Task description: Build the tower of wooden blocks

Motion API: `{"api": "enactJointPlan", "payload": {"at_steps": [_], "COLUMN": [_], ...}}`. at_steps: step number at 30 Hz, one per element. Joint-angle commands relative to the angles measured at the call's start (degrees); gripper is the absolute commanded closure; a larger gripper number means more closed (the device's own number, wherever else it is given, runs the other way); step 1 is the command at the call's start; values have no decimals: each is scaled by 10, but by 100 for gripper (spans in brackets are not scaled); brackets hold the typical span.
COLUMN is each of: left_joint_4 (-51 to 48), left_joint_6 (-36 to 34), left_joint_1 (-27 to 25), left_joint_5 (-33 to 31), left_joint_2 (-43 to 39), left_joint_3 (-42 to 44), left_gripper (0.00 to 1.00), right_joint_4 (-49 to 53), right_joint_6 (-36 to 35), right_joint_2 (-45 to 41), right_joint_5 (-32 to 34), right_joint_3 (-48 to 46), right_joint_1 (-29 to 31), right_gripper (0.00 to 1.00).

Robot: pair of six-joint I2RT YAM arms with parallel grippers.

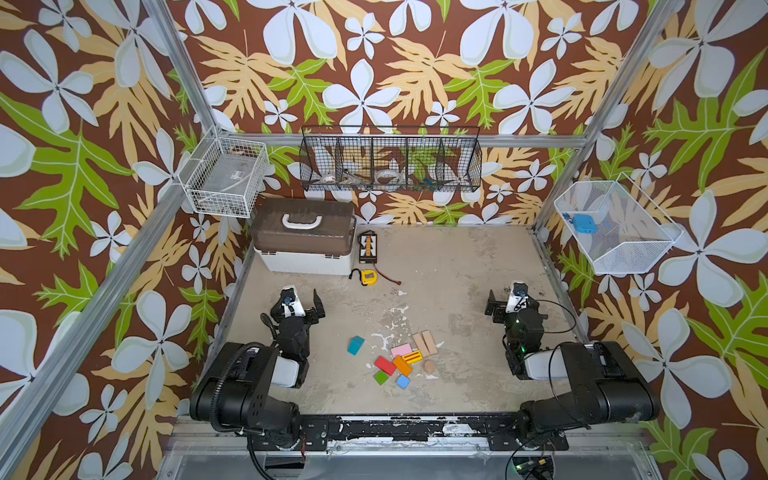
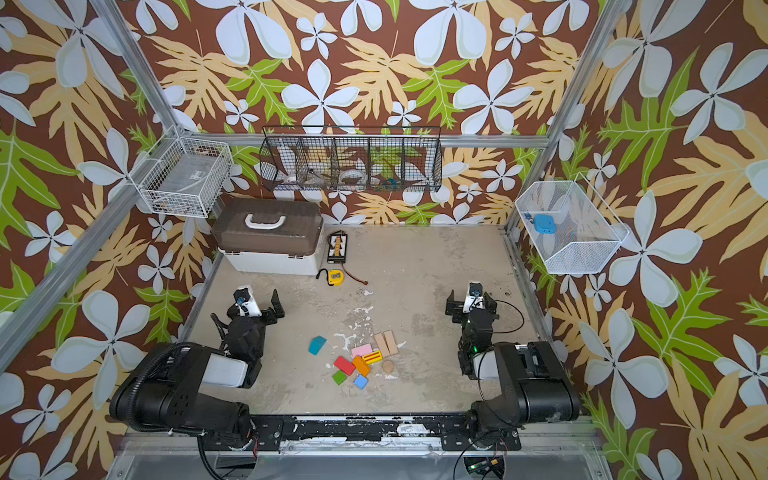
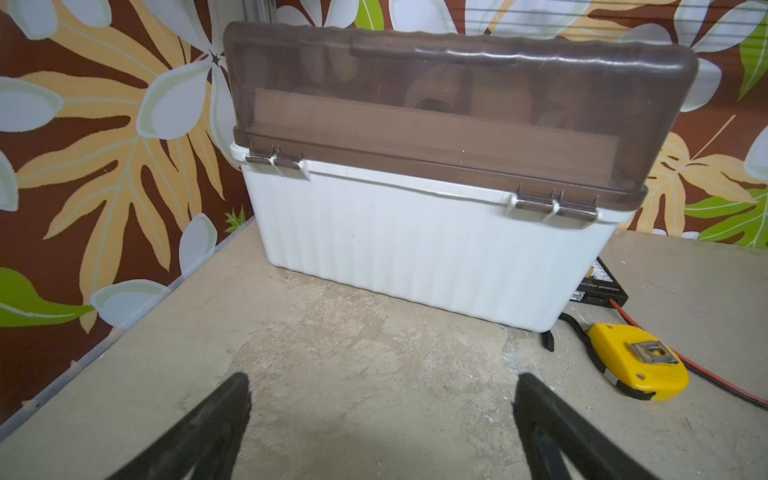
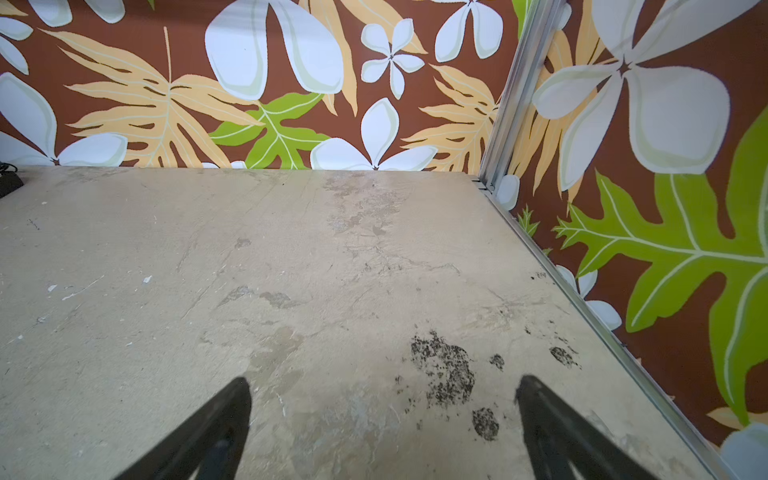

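Both hands are hanging wide open, holding nothing: the left hand [image 3: 382, 384] is facing the white box with a brown lid [image 3: 415, 249] and a yellow tape measure [image 3: 640, 361], the right hand [image 4: 384, 384] bare grey counter [image 4: 291, 249]. Neither wrist view is catching the painted and plain wood blocks [image 1: 402, 365] [image 2: 360, 365]; both top views are showing them lying loose, unstacked, between the arms and back toward the robot's base. The two plain wood planks [image 1: 426, 343], long axes running away from the base, are sitting nearer the right hand.
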State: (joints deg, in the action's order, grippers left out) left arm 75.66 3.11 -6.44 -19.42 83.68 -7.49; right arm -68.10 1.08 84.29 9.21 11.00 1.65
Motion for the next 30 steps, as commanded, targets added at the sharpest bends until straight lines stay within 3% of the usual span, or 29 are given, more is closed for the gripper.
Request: {"api": "enactJointPlan", "payload": {"at_steps": [1, 30], "left_joint_4": [21, 15], "left_joint_6": [1, -2], "left_joint_1": [0, 1], "left_joint_5": [1, 10], "left_joint_2": [-1, 0], "left_joint_3": [0, -3], "left_gripper": [0, 0], "right_joint_4": [-15, -15], "right_joint_6": [0, 0], "right_joint_2": [-2, -1], "right_joint_5": [-1, 0], "right_joint_3": [2, 2], "right_joint_1": [1, 0], "right_gripper": [0, 0]}}
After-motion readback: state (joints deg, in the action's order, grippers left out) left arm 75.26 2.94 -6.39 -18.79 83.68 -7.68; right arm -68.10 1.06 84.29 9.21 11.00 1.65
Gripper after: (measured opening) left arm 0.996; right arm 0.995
